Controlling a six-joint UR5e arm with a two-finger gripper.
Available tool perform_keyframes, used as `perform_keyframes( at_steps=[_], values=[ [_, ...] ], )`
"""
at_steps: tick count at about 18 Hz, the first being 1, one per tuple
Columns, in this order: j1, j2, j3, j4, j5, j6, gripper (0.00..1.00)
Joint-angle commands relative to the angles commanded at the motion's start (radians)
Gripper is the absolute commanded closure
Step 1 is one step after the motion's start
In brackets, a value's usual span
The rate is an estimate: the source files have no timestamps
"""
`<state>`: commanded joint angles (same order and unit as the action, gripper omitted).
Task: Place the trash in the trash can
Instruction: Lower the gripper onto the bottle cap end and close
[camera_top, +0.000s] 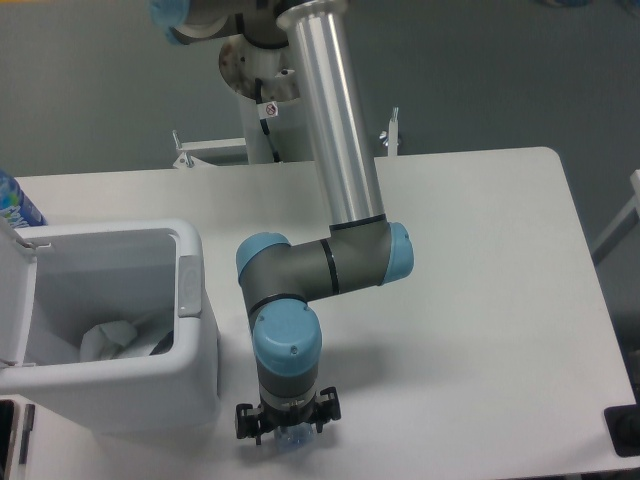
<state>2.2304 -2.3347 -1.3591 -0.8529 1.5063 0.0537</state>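
Note:
The clear crushed bottle is almost wholly hidden under my wrist; only a small clear-blue end (291, 439) shows near the table's front edge. My gripper (288, 428) hangs straight over it. Its black fingers (245, 420) are spread to either side of that end, so it looks open. The white trash can (195, 345) stands just left of the arm with its lid (10, 300) swung up at the far left. A crumpled white wrapper (108, 340) lies inside the can.
A blue-labelled bottle (14, 205) pokes up behind the can at the left edge. A black object (625, 430) sits at the table's front right corner. The arm's base (270, 100) stands behind the table's back edge.

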Motion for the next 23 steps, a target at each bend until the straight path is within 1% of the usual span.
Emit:
perform_keyframes(
  at_steps=[1,2,8,10,12,13,19,23],
  values=[
    [0.000,0.000,0.000,0.000,0.002,-0.002,0.03],
    [0.000,0.002,0.000,-0.002,0.002,0.000,0.04],
    [0.002,0.005,0.000,-0.002,0.006,0.000,0.25],
    [0.002,0.009,-0.003,-0.002,0.008,0.000,0.30],
    [0.002,0.011,-0.005,-0.002,0.008,0.000,0.31],
    [0.002,0.011,-0.005,-0.002,0.008,0.000,0.33],
    [0.002,0.023,-0.005,-0.002,0.008,0.005,0.41],
    [0.002,0.026,-0.005,-0.002,0.006,0.005,0.44]
  ],
)
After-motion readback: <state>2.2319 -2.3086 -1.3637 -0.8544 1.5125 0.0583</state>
